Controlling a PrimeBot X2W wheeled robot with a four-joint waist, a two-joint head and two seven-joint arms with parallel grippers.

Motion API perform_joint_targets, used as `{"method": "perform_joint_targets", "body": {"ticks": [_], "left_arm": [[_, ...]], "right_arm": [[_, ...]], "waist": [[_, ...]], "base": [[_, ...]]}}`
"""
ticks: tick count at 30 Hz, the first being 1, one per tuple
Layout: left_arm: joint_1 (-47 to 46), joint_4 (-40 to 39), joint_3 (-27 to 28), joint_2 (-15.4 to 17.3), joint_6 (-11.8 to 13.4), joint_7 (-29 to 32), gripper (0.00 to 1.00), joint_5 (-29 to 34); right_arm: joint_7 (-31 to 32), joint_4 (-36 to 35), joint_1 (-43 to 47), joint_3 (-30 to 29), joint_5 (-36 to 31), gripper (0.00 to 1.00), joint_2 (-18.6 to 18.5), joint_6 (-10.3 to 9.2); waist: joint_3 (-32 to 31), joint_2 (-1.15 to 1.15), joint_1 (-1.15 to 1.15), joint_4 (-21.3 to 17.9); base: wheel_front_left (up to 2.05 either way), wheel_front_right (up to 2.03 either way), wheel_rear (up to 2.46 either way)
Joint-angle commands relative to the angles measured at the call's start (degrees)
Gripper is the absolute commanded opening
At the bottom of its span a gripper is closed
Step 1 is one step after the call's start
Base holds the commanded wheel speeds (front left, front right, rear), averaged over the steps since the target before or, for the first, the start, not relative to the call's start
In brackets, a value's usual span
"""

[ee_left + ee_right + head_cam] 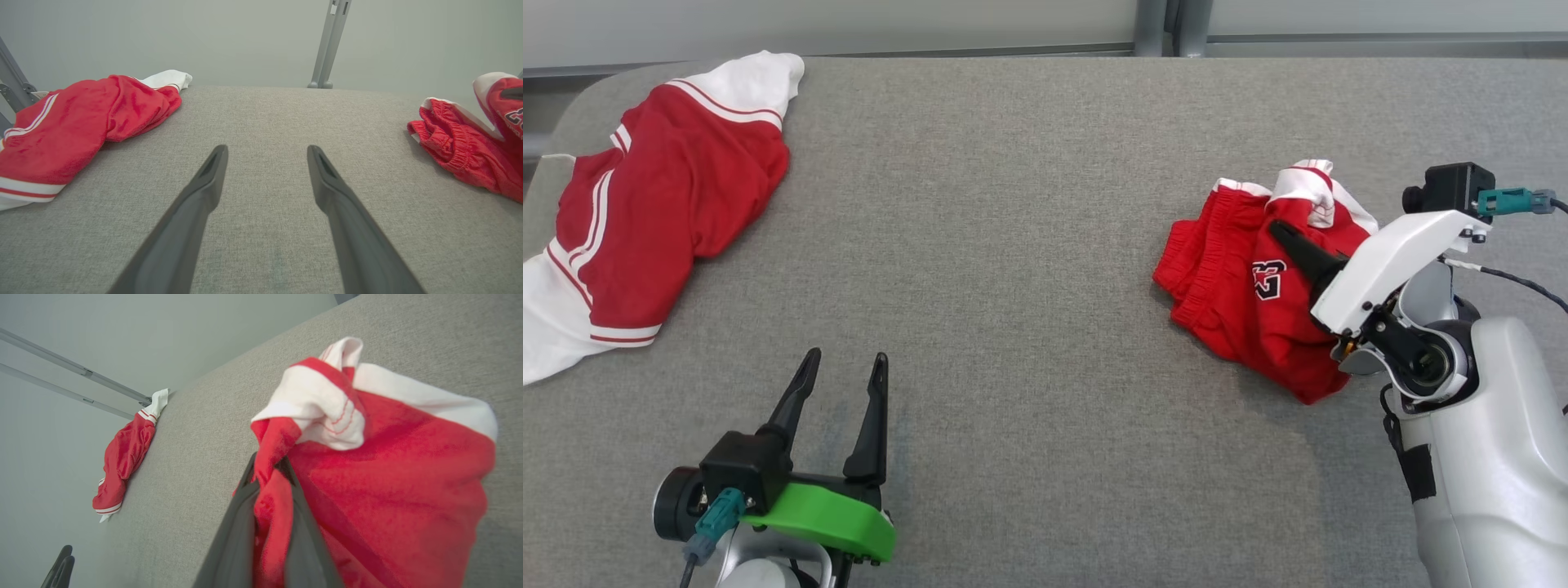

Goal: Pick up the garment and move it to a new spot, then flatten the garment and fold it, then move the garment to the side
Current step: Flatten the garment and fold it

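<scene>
Right gripper point(1286, 237) pinched tight on a fold of the red shorts point(1241, 302), bunched near the bench point(1029, 204) right edge. Left gripper point(844, 359) gaped wide, empty, well apart at front-left; right arm nearer.

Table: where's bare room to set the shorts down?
Free: the table's middle, between the red-and-white top at left and the red shorts at right, running to the far edge. Also the near strip between the open left gripper and the right arm. Crowded: right side, where the right gripper pinches the shorts.
</scene>
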Motion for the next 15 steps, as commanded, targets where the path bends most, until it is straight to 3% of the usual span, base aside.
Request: {"method": "perform_joint_targets", "body": {"ticks": [1,11,12,13,15], "left_arm": [[-0.66,0.15,0.09,-0.26,-0.09,-0.12,1.0,0.35],[-0.53,0.87,-0.52,-0.45,-0.19,-0.52,1.0,0.46],[-0.74,0.86,-0.59,-0.55,-0.18,-0.56,1.0,0.48],[-0.89,0.87,-0.64,-0.67,-0.15,-0.59,1.0,0.46],[-0.97,0.93,-0.72,-0.88,-0.15,-0.64,1.0,0.38]], "right_arm": [[-1.28,1.61,-1.1,0.75,-0.26,0.0,-0.05,0.04],[-6.09,10.51,-5.4,5.03,-1.59,0.0,-0.05,0.04],[-6.51,11.38,-5.72,5.42,-1.54,0.12,-0.05,0.04],[-6.74,12.2,-6.1,5.76,-1.63,0.36,-0.06,0.04],[-7.33,13.69,-6.81,6.62,-1.8,0.67,-0.05,0.04]], "waist": [[0.38,0.52,0.0,0.8],[-0.13,0.52,0.0,0.96],[-0.28,0.52,0.0,0.98],[-0.41,0.52,0.0,1.01],[-0.65,0.52,0.0,1.06]], "base": [[0.0,0.0,0.0],[0.0,0.0,0.0],[0.0,0.0,0.0],[0.0,0.0,0.0],[0.0,0.0,0.0]]}}
